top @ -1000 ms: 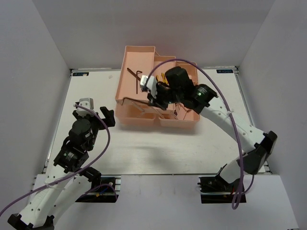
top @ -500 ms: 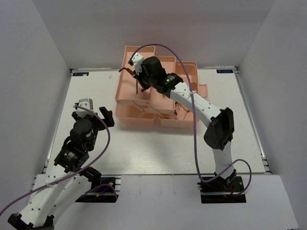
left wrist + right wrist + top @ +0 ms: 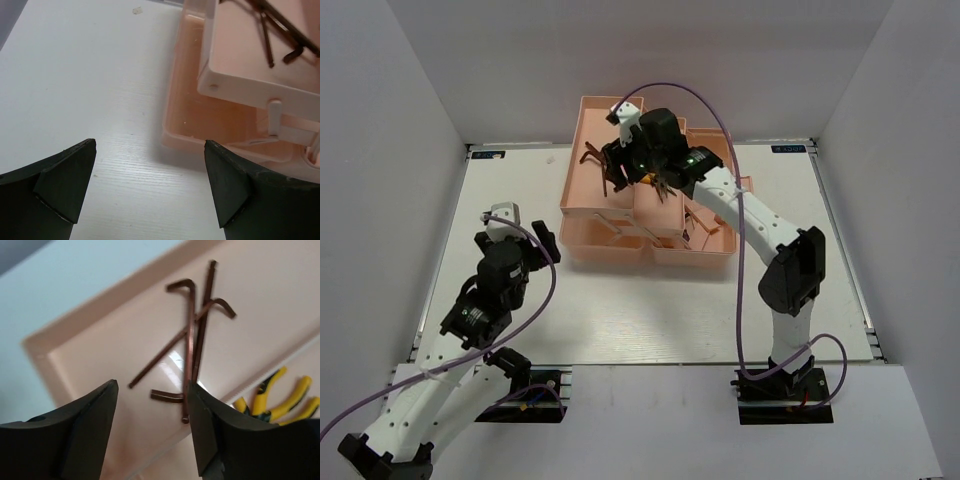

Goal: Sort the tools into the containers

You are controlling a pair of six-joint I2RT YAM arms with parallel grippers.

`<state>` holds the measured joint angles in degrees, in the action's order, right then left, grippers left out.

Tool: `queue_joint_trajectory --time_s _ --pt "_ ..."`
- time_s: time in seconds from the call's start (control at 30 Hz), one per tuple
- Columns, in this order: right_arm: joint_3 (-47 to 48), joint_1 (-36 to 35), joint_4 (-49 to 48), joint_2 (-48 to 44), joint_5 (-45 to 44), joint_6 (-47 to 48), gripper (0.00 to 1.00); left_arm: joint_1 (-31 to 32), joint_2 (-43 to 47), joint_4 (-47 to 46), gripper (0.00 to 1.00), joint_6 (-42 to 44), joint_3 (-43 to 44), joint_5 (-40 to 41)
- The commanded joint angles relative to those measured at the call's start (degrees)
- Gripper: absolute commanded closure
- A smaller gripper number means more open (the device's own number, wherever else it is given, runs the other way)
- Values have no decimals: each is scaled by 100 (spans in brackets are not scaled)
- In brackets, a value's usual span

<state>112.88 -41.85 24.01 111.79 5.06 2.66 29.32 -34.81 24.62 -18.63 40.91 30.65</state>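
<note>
R end effector [image 3: 152, 390] newly spread; hex keys [image 3: 192, 340] in wrist and top cams

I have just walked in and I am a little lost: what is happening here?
The right arm's tool hangs open just above a tray of the pink toolbox, where brown hex keys lie crossed in a pile. Yellow-handled pliers lie in the neighbouring compartment. The left tool hovers open over the table beside the toolbox, holding nothing.
</note>
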Motion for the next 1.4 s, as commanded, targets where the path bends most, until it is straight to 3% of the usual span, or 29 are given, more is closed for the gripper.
queue_joint_trajectory --time_s 0.0,0.1,0.13,0.2,0.27,0.3,0.4,0.43,0.5,0.53,0.6,0.63,0.8,1.07,1.37 --pt "111 185 -37 -465 1820 269 38 -23 -245 455 1 -298 198 484" --pt "138 247 662 -535 5159 1489 50 -23 -553 736 1 -544 347 670" --pt "120 238 971 -561 5537 2449 51 -23 -606 737 1 -545 348 670" --pt "-108 90 1771 -614 5943 2957 58 -23 -659 737 1 -545 348 670" --pt "-353 -121 2438 -667 5640 4142 70 -23 -659 737 1 -545 348 670" --pt "-441 -218 2511 -684 4707 4338 73 -23 -589 737 1 -545 348 670" --pt "-1169 -640 2232 -798 3680 4622 73 -23 -466 737 1 -545 348 670" --pt "-1276 -884 2005 -860 3051 4552 69 -23 -413 737 1 -545 348 670" --pt "-1680 -1062 1435 -930 2625 4315 61 -23 -413 684 1 -545 348 670" --pt "-1769 -1341 1283 -948 1901 4218 53 -23 -413 684 1 -545 348 670" --pt "-2083 -1597 558 -940 1325 3866 41 -23 -351 684 1 -545 348 670" --pt "-2138 -1764 396 -861 513 3822 37 -23 -351 684 1 -545 348 731" --pt "-2367 -2117 -589 -588 -1030 3549 33 -23 -193 790 1 -650 348 863" --pt "-2464 -2328 -1372 -237 -2025 3865 33 -23 175 1342 1 -1247 348 1426" --pt "-2578 -2223 -1575 308 -1895 4023 36 -23 921 2530 12 -2496 524 1944"
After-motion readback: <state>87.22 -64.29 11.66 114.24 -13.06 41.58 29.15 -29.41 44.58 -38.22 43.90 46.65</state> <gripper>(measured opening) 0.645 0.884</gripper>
